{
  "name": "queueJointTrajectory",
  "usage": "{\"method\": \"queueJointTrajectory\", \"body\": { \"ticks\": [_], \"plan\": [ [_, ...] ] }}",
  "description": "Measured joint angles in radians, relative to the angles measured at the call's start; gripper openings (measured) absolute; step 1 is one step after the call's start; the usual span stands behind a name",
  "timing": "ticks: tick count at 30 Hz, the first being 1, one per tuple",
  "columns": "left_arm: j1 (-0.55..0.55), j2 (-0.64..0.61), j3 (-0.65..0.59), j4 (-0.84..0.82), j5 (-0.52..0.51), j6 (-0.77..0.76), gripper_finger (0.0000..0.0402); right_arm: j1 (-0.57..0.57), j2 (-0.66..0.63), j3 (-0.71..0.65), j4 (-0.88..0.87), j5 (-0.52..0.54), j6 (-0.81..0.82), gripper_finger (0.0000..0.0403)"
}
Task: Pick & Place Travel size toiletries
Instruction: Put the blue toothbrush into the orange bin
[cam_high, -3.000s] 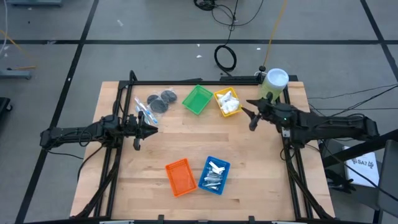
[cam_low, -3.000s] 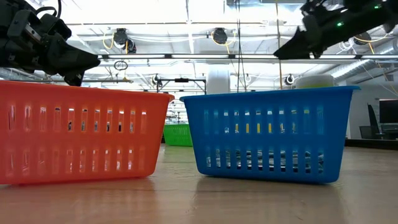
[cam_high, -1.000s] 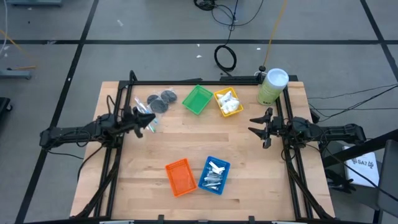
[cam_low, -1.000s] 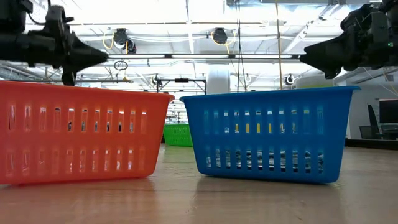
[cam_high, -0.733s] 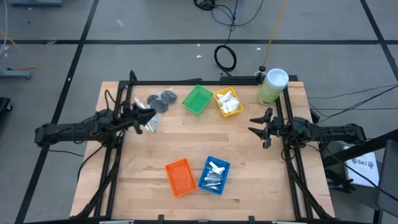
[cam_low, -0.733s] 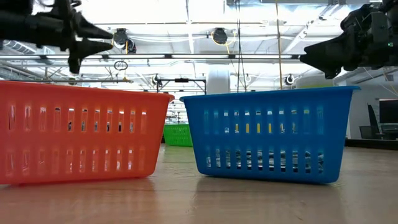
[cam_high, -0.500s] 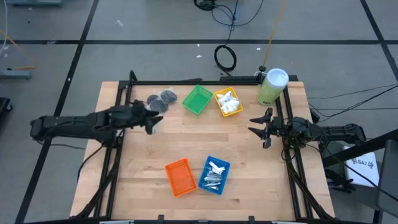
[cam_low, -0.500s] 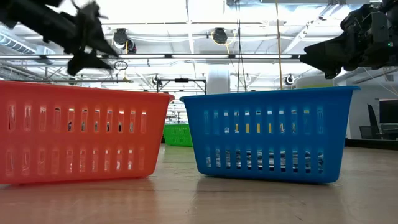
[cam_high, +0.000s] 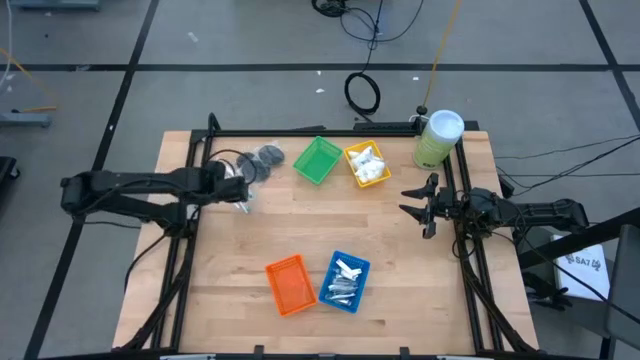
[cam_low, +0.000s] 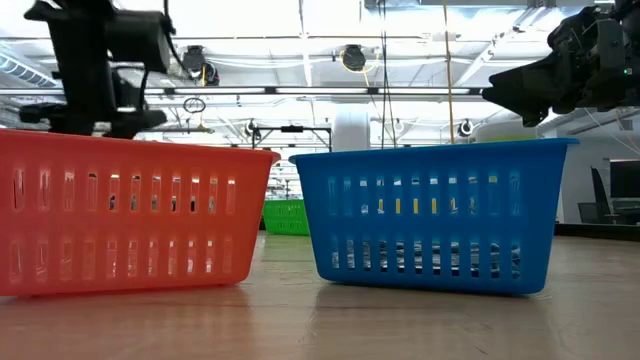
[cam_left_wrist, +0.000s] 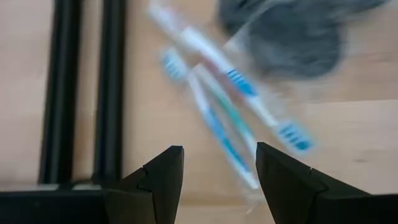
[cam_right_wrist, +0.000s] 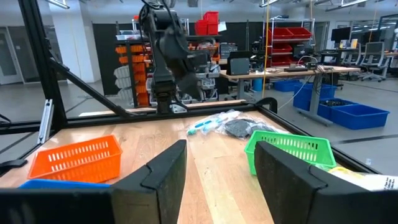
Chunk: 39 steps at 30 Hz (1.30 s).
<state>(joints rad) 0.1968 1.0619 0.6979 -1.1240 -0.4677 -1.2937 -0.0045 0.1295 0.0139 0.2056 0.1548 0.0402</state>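
At ten o'clock on the surface (cam_high: 400, 270), your left gripper (cam_left_wrist: 214, 163) hangs with jaws apart over slim clear-wrapped blue-and-red sticks (cam_left_wrist: 217, 112) beside dark grey round discs (cam_high: 262, 158). Overlapped wrappers risk a double pick; black frame rail (cam_left_wrist: 111, 87) crowds that edge. Right gripper (cam_high: 415, 205) waits at three o'clock, jaws apart.

I count four trays: green (cam_high: 317, 160), yellow (cam_high: 365, 165), orange (cam_high: 290, 285), blue (cam_high: 345, 281); one canister (cam_high: 438, 138); at least three toothbrushes (cam_left_wrist: 242, 106) under my left hand (cam_left_wrist: 214, 180).
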Motion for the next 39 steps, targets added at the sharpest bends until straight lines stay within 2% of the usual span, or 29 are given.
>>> {"method": "queueJointTrajectory", "body": {
  "ticks": [4,8,12,19,35,39],
  "plan": [
    [0.037,0.065,0.000,-0.003,0.034,-0.063,0.0198,0.000,0.000,0.000,0.000,0.000,0.000,0.0176],
    [0.064,0.124,0.000,0.030,0.087,-0.046,0.0198,0.000,0.000,0.000,0.000,0.000,0.000,0.0180],
    [0.099,0.192,-0.008,0.035,0.091,-0.051,0.0198,0.000,0.000,0.000,0.000,0.000,0.000,0.0179],
    [0.157,0.256,-0.081,0.193,0.112,0.003,0.0198,0.000,0.000,0.000,0.000,0.000,0.000,0.0178],
    [0.221,0.256,-0.183,0.313,0.107,0.031,0.0197,0.000,0.000,0.000,0.000,0.000,0.000,0.0180],
    [0.220,0.256,-0.187,0.345,0.105,0.054,0.0172,0.000,0.000,0.000,0.000,0.000,0.000,0.0178]
  ]
}}
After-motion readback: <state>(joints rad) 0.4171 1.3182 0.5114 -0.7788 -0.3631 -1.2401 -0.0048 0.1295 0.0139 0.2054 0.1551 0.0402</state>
